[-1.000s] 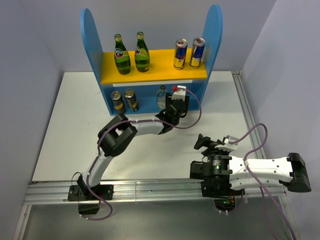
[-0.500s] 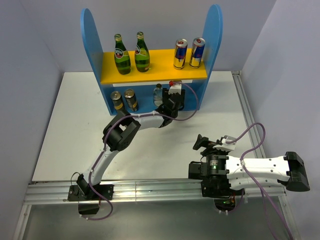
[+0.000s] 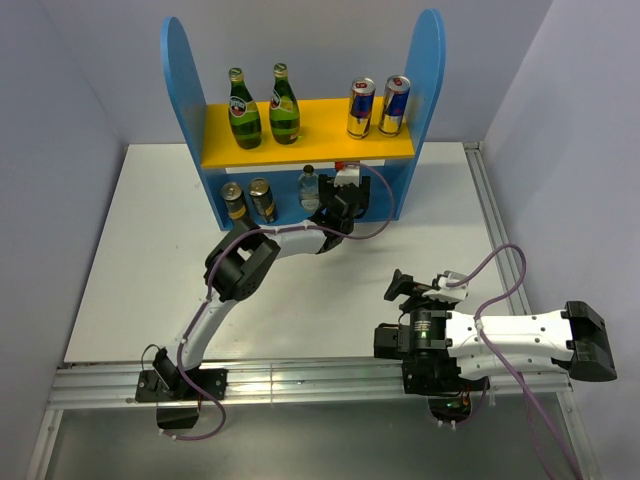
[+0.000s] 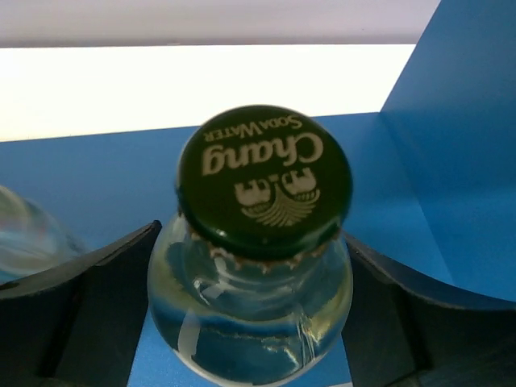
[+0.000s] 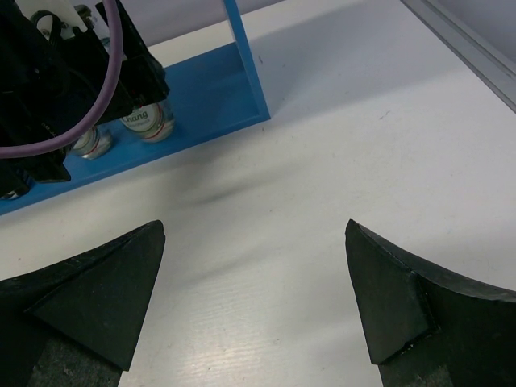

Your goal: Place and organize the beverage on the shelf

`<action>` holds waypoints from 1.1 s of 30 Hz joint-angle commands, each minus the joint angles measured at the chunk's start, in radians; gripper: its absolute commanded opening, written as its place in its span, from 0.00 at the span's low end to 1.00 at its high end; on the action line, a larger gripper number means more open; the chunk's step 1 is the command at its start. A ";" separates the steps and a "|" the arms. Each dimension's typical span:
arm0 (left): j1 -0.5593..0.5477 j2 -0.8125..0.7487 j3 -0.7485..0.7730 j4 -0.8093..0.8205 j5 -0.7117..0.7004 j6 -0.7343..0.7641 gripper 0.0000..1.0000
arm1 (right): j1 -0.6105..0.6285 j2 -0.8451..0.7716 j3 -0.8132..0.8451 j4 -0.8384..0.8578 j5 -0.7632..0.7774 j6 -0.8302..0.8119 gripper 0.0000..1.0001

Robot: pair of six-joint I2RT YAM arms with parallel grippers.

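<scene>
Left claw (image 4: pixel 260 270) is open around a clear bottle (image 4: pixel 250 322), its matte black fingers (image 4: pixel 97 298) on either side of the rounded glass shoulders. The glossy dark-green cap (image 4: pixel 264 179) has a crimped edge and reads Chang Soda Water. The bottle sits inside the blue lower level of the shelf (image 3: pixel 181 80), just beside the other clear bottle (image 3: pixel 308 185), with the dark cans (image 3: pixel 262 198) further left. Up on the yellow board (image 3: pixel 320 132) are two green glass bottles (image 3: pixel 244 115) and two blue-and-silver cans (image 3: pixel 361 108). Right claw (image 5: pixel 254 298) hangs spread wide, gripping nothing, over the smooth white bench (image 5: pixel 322 161).
</scene>
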 commanded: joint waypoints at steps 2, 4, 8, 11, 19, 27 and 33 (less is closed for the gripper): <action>0.000 -0.041 0.053 0.114 -0.020 -0.005 0.89 | 0.007 0.007 0.030 -0.091 0.079 0.249 1.00; -0.006 -0.046 0.051 0.111 -0.020 0.000 0.93 | 0.007 0.013 0.032 -0.091 0.082 0.249 1.00; -0.021 -0.058 0.048 0.107 -0.029 0.008 0.95 | 0.007 0.020 0.033 -0.091 0.082 0.249 1.00; -0.034 -0.075 0.036 0.098 -0.027 0.003 0.97 | 0.007 0.029 0.038 -0.091 0.087 0.246 1.00; -0.098 -0.150 -0.018 0.064 -0.049 0.000 0.99 | 0.007 0.061 0.055 -0.091 0.091 0.238 1.00; -0.141 -0.268 -0.120 0.010 -0.075 -0.029 0.99 | 0.007 0.056 0.052 -0.091 0.090 0.240 1.00; -0.149 -0.322 -0.179 -0.025 -0.106 -0.026 0.99 | 0.007 0.060 0.055 -0.091 0.085 0.238 1.00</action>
